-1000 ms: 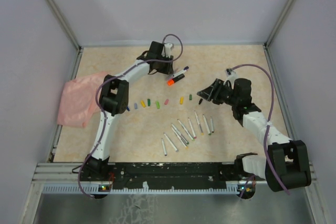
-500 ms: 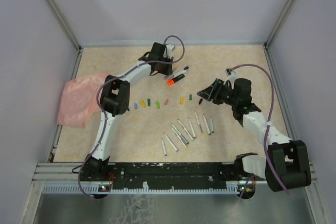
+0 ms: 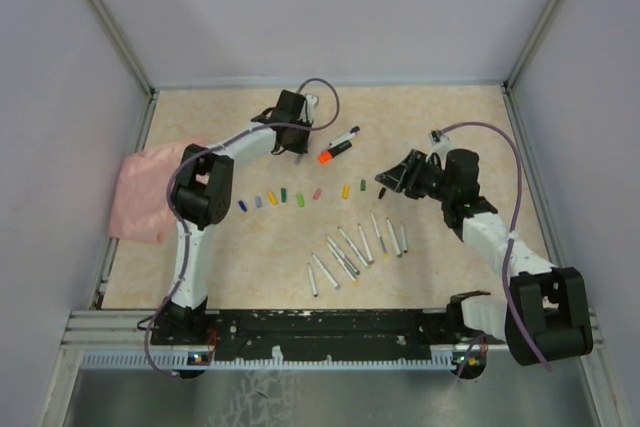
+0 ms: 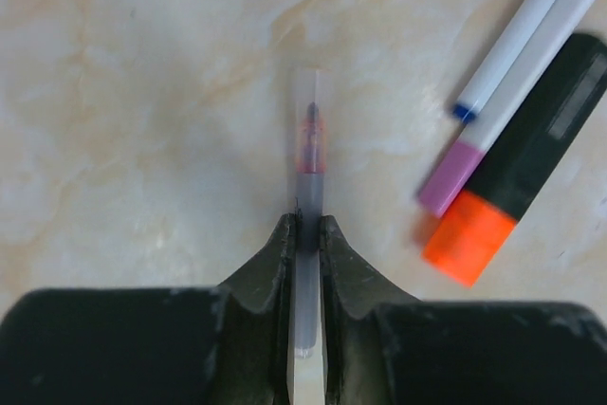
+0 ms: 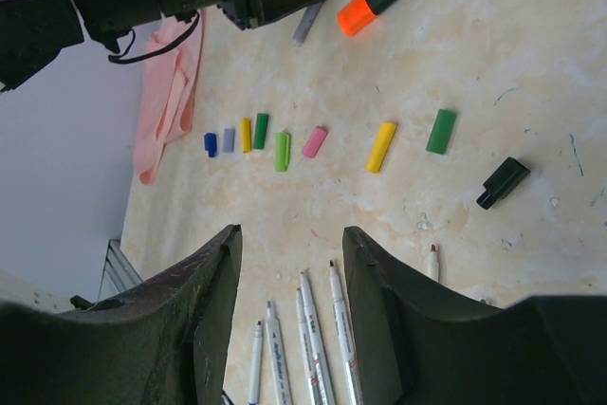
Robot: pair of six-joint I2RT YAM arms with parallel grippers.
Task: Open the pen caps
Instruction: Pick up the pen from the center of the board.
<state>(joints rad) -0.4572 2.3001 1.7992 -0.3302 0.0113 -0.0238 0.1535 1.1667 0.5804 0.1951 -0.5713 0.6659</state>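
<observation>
Now: left arm stretched toward the far side, left gripper [image 4: 305, 234] jaws clamped on a red-tipped pen [image 4: 309, 154], just beside the highlighter [image 4: 517, 192]. Right arm bent at the elbow, right gripper [image 5: 289, 263] jaws apart, holding nothing, above the caps [image 5: 283, 151] row; other pens [image 3: 347, 250] nearer the bases.
</observation>
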